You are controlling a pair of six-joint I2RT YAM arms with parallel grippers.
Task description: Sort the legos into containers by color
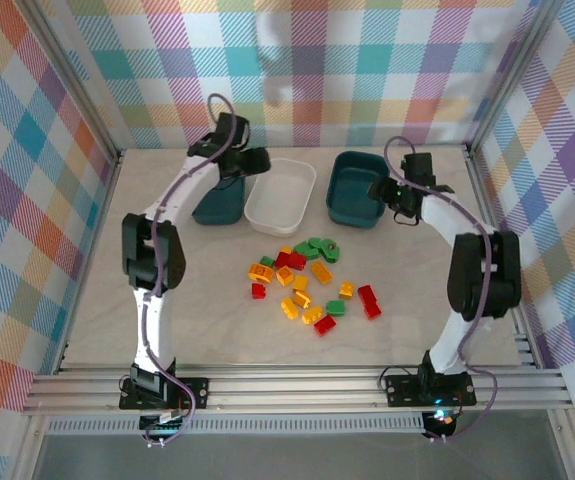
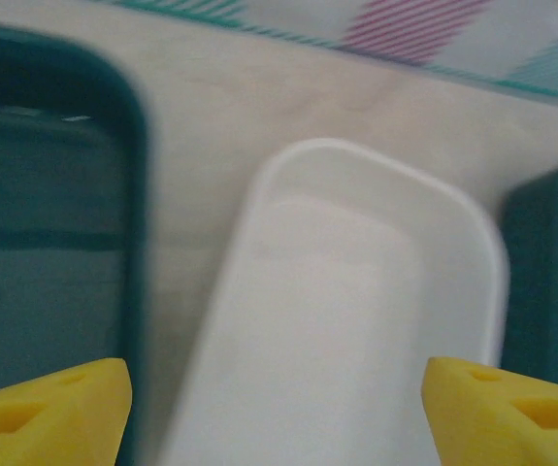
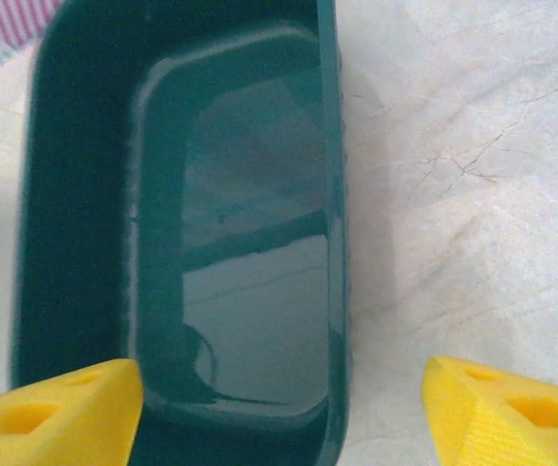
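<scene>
Left pincer hangs released, fingers spread, over the white bin beside the left teal bin. Right pincer likewise released, over the right teal bin. Legos lie clustered on the tabletop, on the near side of the bins and apart from them.

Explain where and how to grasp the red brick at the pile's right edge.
Probably best from straight above, jaws across the long sides of the red brick: it lies flat, turned diagonally, with bare table along its right side.
</scene>
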